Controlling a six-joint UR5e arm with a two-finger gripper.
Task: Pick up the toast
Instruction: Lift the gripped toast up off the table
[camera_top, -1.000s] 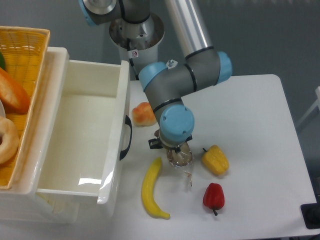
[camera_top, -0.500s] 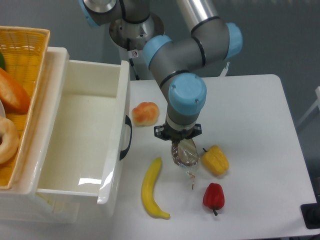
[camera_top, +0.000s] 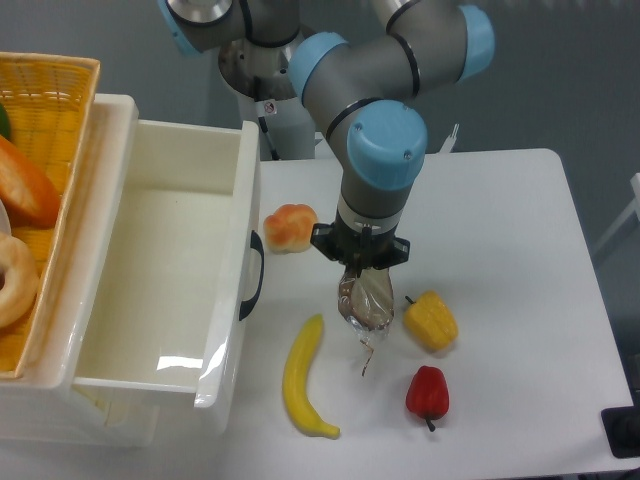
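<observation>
While the gripper (camera_top: 362, 268) clamps its top edge, the toast (camera_top: 365, 303) hangs in crinkly wrap above the white table (camera_top: 520, 240), between a banana (camera_top: 303, 377) and a yellow pepper (camera_top: 431, 320), beside a red pepper (camera_top: 428, 393).

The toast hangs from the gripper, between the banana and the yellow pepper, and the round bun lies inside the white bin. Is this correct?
Not quite. The bun lies on the table, just outside the white bin, as the camera view shows. The rest holds: the toast hangs from the gripper, between the banana and the yellow pepper.
</observation>
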